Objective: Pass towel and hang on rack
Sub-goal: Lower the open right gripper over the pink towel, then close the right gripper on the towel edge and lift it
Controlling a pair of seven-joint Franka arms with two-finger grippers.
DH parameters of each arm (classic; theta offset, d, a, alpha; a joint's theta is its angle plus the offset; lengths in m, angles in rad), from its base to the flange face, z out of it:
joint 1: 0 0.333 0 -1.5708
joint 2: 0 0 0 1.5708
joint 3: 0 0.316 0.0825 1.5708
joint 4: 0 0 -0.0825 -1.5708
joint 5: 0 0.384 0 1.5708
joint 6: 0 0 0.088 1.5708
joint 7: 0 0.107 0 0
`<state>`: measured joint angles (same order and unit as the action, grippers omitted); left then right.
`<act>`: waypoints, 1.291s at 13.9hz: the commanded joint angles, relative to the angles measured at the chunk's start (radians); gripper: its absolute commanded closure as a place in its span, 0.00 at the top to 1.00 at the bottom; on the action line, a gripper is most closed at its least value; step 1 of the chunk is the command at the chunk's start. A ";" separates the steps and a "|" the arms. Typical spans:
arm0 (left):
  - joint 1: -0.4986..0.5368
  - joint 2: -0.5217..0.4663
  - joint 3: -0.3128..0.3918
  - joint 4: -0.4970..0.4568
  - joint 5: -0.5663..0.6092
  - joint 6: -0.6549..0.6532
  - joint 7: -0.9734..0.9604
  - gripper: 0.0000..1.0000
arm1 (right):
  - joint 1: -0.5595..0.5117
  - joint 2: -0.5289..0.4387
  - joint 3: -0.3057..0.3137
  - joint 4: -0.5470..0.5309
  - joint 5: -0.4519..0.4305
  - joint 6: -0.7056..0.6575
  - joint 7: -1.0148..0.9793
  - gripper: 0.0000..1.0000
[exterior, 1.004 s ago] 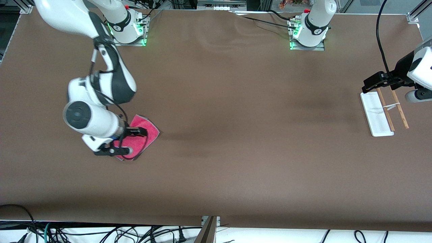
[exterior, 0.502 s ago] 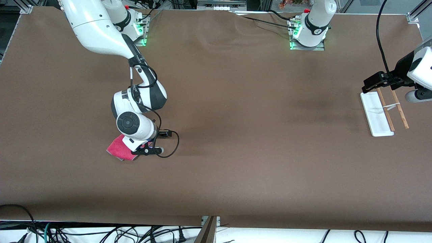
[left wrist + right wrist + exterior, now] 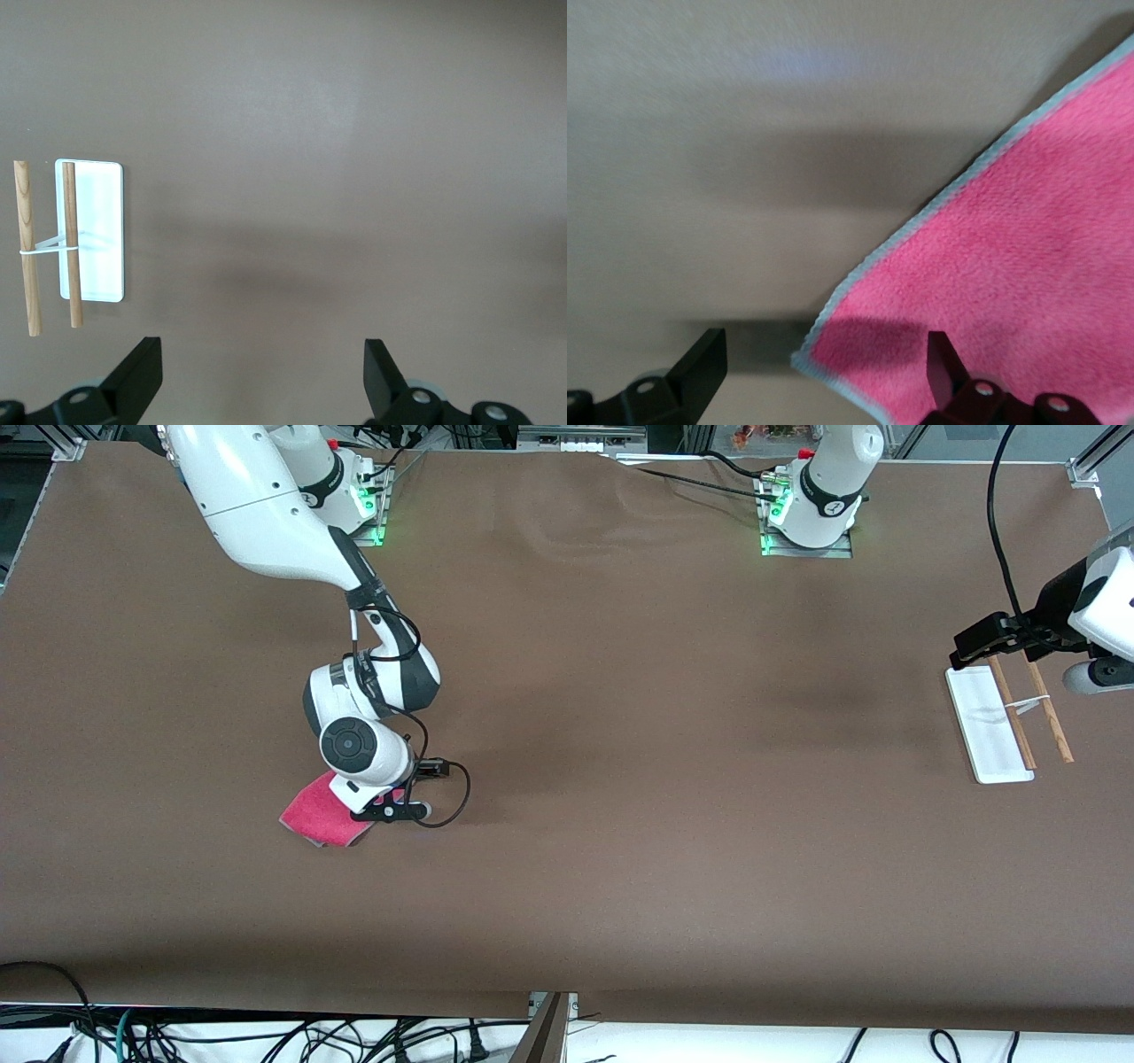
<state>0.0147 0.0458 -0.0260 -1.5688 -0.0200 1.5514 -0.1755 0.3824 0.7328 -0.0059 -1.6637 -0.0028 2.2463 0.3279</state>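
Front view: brown tabletop, both arm bases along its top edge. Toward the right arm's end, lying flat on the tabletop, the towel, pink-red, partly covered by the right arm's wrist. Directly over the towel's edge toward the table's middle, the right gripper, low above the cloth; finger spacing hidden here by the wrist and a looping black cable. At the left arm's end, standing on the tabletop, the rack: white flat base with two thin brown rods and a white crosspiece. High above the tabletop and off to the rack's side, the left gripper, waiting; spacing not readable in this view.

Left wrist view: looking straight down at the tabletop. Left gripper spread wide, black fingers well apart with nothing between them. Rack off to one side of the fingers, not between them; rods parallel, joined by the crosspiece above the base.

Right wrist view: right gripper spread wide, black fingers apart, pinching nothing. Towel fuzzy with pale stitched edging, one corner lying between the fingers, one finger over the cloth, the other over bare tabletop.
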 commanded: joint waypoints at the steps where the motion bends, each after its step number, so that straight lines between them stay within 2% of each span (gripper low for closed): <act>1: -0.002 0.012 -0.003 0.033 0.034 -0.017 0.010 1.00 | 0.004 -0.029 -0.005 -0.059 -0.013 0.045 -0.007 0.79; 2: -0.002 0.012 -0.003 0.033 0.034 -0.016 0.010 1.00 | 0.004 -0.033 -0.005 -0.057 -0.013 0.041 -0.007 0.50; 3: -0.002 0.012 -0.003 0.033 0.034 -0.016 0.010 1.00 | 0.004 -0.035 -0.005 -0.057 -0.013 0.038 -0.007 0.29; 5: -0.002 0.012 -0.003 0.033 0.034 -0.016 0.010 1.00 | 0.003 -0.041 -0.006 -0.056 -0.011 0.036 -0.009 0.00; 8: -0.002 0.012 -0.003 0.033 0.034 -0.016 0.010 1.00 | 0.001 -0.055 -0.008 -0.048 -0.009 0.036 -0.010 0.00; 13: -0.002 0.012 -0.003 0.033 0.032 -0.017 0.010 1.00 | -0.010 -0.136 -0.011 -0.010 -0.006 0.016 -0.020 0.00; 18: -0.002 0.012 -0.003 0.033 0.032 -0.017 0.010 1.00 | -0.014 -0.144 -0.009 0.237 0.003 -0.175 -0.004 0.00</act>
<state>0.0146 0.0458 -0.0261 -1.5678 -0.0200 1.5514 -0.1755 0.3754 0.5844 -0.0235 -1.5245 -0.0031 2.1449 0.3194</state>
